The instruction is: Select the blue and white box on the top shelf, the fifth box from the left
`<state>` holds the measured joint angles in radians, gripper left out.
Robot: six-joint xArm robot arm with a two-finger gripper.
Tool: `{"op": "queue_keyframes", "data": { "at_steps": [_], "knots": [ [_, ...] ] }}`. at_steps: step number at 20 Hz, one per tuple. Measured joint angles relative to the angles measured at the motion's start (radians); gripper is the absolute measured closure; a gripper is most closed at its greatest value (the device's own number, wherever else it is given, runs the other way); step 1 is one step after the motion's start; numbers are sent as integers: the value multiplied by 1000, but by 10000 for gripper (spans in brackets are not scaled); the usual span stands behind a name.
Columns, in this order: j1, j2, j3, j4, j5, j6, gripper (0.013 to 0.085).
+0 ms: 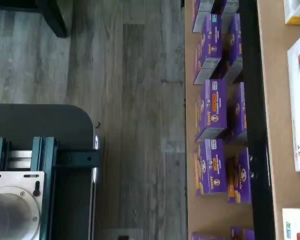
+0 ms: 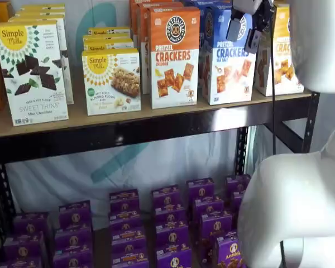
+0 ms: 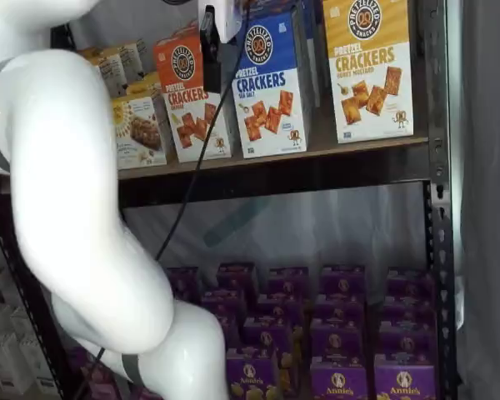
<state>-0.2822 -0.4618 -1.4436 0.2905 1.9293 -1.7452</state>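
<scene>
Cardboard is what you deal with: the blue and white box point(image 2: 228, 56) is probably light, stiff at its edges and a bit soft in the wide faces, so too much squeeze can dent it. Its printed surface looks smooth and may slip. I think you should take it by the two narrow sides, in the upper half, because the neighbours stand close.

The box stands upright at the front edge of the top shelf point(image 2: 128, 131), between the orange-topped box point(image 2: 174, 56) and the yellow-topped box point(image 3: 369, 67). Purple boxes point(image 2: 167, 223) are on the level below.

The end effector point(image 2: 245, 28) hangs in front of the upper part of the blue and white box, near its right top corner in a shelf view, not touching it as far as I can see. Its fingers are spread wide and pinch nothing. In a shelf view point(image 3: 221, 37) it covers the box's upper left corner.
</scene>
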Motion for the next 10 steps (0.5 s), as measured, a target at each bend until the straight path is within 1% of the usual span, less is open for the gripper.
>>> {"op": "queue_keyframes", "data": {
  "at_steps": [2, 6, 8, 10],
  "knots": [
    [0, 21, -25, -2, 36, 0, 130],
    [-5, 25, -31, 3, 49, -1, 130],
    [-15, 20, -31, 21, 44, -2, 130],
    [-32, 16, -33, 53, 37, -4, 130]
  ]
}}
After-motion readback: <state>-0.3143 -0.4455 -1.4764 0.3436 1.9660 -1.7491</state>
